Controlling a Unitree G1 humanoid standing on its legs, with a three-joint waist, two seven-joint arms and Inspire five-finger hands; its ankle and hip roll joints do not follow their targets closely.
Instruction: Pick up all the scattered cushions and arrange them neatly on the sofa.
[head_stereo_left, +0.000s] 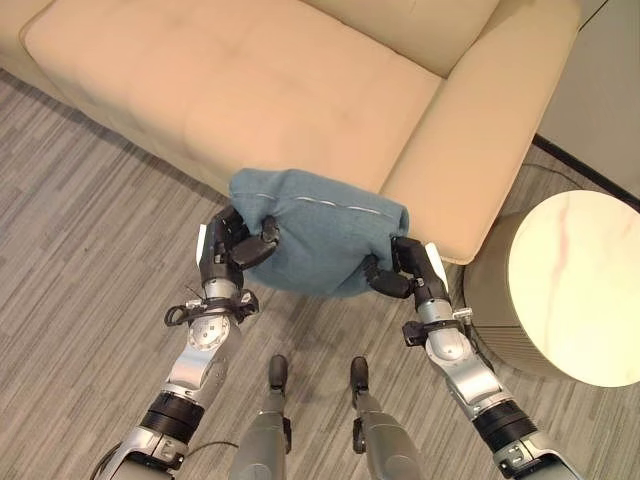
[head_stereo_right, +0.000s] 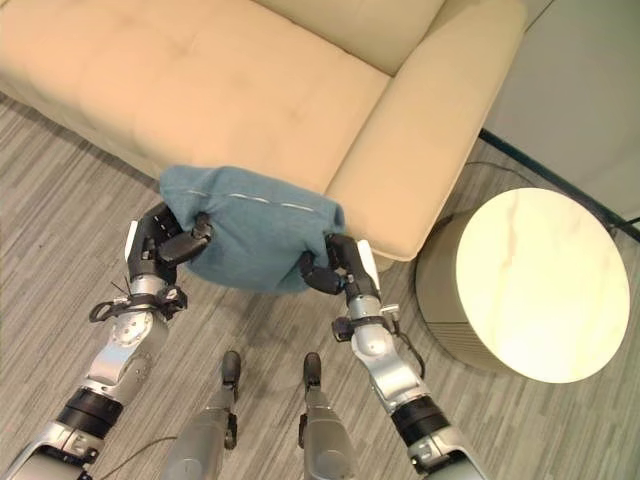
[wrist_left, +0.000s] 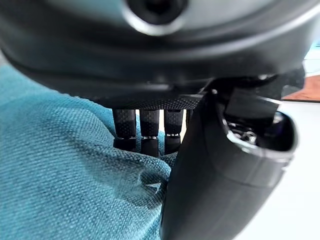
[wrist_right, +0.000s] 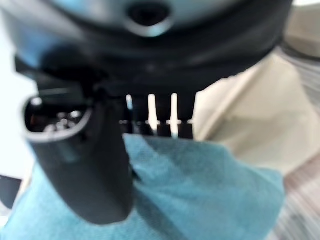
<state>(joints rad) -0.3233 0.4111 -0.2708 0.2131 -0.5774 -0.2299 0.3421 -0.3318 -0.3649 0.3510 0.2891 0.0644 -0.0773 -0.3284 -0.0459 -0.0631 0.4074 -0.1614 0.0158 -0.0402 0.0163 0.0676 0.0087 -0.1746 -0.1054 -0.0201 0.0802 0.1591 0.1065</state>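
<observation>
A teal cushion (head_stereo_left: 318, 232) sits at the middle of the left eye view, held up between both hands just in front of the sofa's front edge, its upper edge crossed by a pale seam line; no label or writing can be made out on it. The left hand (head_stereo_left: 232, 243) grips its left side, thumb curled over the fabric, and in the left wrist view the fingers (wrist_left: 142, 131) dig into the bunched cloth. The right hand (head_stereo_left: 398, 268) clamps the lower right corner, thumb and fingers closed round the cloth; the right wrist view shows its thumb lying over the teal fabric with the fingers behind it. The cream sofa (head_stereo_left: 230, 85) fills the upper part of the frame, its seat bare, its armrest (head_stereo_left: 480, 130) running down toward the left; its far ends are cut off by the frame edges. At the right stands a round side table (head_stereo_left: 575, 285) with a pale marbled top, partly cut off. The floor (head_stereo_left: 70, 240) is grey striped carpet, and a dark skirting strip (head_stereo_left: 585, 165) shows at the upper right.
</observation>
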